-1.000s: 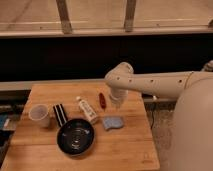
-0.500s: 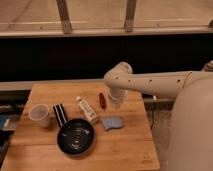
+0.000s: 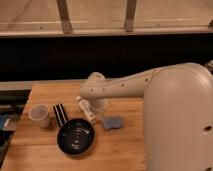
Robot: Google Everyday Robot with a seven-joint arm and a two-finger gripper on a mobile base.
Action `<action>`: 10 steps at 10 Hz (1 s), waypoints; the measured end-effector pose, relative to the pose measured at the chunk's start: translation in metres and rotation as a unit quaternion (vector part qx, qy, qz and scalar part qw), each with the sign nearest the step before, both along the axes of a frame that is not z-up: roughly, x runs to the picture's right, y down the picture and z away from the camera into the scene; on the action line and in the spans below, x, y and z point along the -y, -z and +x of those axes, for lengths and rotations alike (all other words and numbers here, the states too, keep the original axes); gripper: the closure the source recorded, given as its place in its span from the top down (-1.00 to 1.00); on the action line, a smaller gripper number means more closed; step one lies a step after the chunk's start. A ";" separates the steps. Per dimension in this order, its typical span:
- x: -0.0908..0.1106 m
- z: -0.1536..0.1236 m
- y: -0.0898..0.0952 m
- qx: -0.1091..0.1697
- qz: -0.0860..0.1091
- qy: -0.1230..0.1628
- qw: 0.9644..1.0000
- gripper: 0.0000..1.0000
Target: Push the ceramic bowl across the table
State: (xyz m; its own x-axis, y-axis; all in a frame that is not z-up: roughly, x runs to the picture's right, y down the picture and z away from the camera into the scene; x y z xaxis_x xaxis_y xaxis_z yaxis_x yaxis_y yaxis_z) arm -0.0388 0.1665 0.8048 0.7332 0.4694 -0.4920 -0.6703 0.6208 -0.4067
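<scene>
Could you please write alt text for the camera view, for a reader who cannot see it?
A white robot arm reaches in from the right, its hand hanging over the wooden table just behind a black ceramic bowl; a whitish cup stands to the left.

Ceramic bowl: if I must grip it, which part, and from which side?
Probably the far-right rim of the ceramic bowl, from above: upright, wide and shallow, it is too broad to span, and only the rim is thin. The gripper hangs just beyond that side; the whitish cup and black striped item crowd its far left.
</scene>
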 end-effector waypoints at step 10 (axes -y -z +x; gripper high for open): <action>-0.063 0.025 -0.013 -0.016 -0.071 -0.035 0.997 -1.00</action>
